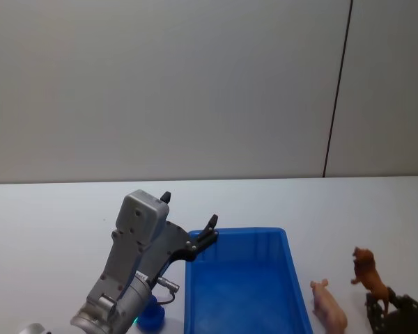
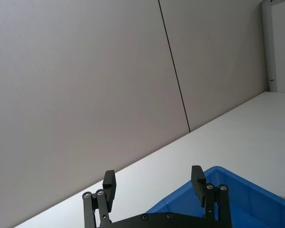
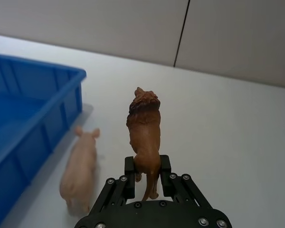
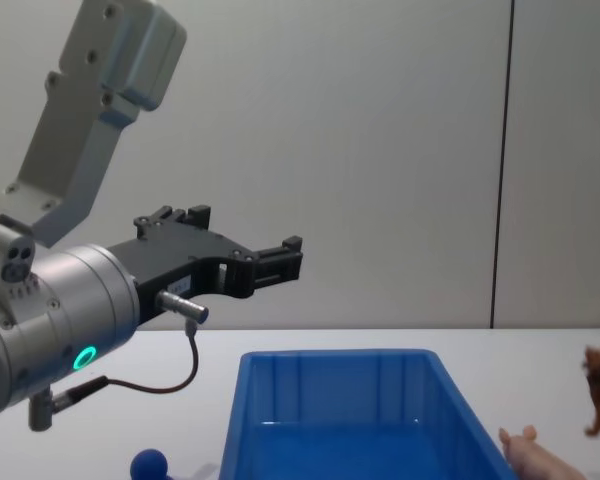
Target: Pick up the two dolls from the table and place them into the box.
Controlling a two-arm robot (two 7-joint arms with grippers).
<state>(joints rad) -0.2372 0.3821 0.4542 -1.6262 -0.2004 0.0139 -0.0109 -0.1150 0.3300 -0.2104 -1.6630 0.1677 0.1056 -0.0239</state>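
Note:
On the white table [image 1: 56, 216], the blue box [image 1: 195, 292] stands in front of me. Right of it lies the pale pink pig doll [image 1: 329, 306], beside the box wall [image 3: 33, 118]. The brown shaggy doll [image 1: 369, 273] hangs just off the table farther right, and my right gripper [image 3: 147, 166] is shut on its hindquarters from behind. Up over the box's far left corner, my left gripper [image 2: 153, 183] hangs open and holds nothing.
A small blue ball-like knob [image 1: 151, 316] sits on the table just left of the box. A wall with a dark vertical seam [image 1: 338, 90] closes off the far side. Bare table lies beyond the box.

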